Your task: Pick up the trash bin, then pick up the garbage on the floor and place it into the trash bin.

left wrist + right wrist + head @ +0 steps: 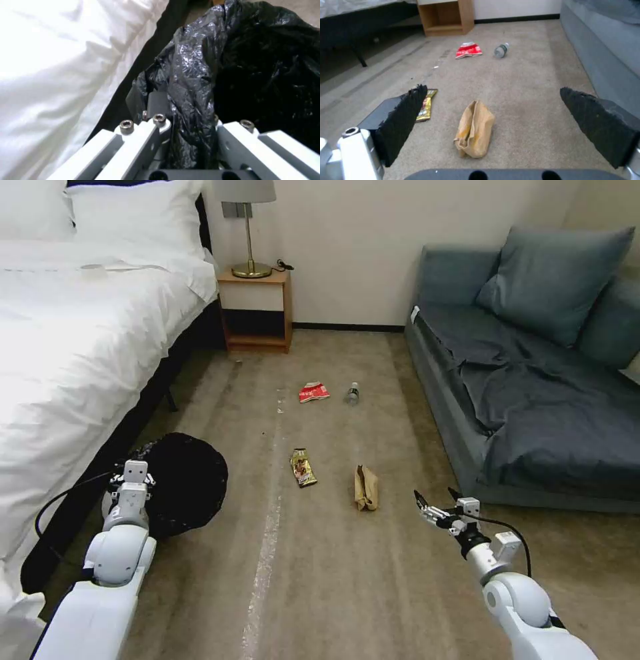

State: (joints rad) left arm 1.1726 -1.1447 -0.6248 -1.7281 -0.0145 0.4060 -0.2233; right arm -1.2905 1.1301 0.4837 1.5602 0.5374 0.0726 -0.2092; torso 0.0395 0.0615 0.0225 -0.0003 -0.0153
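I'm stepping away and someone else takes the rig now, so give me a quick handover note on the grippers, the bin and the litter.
Left gripper: shut on the trash bin rim and liner, beside the bed.
Right gripper: open, empty, above the carpet, facing the tan paper bag.
Done: bin gripped.
Left: all four pieces lie on the floor: paper bag, gold-brown wrapper, and farther off the red-and-white packet and clear bottle.

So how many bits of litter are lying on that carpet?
4. A red-and-white packet and a clear bottle lie farther off near the nightstand; a gold-brown wrapper and a tan paper bag lie nearer. More could be hidden under the bed.
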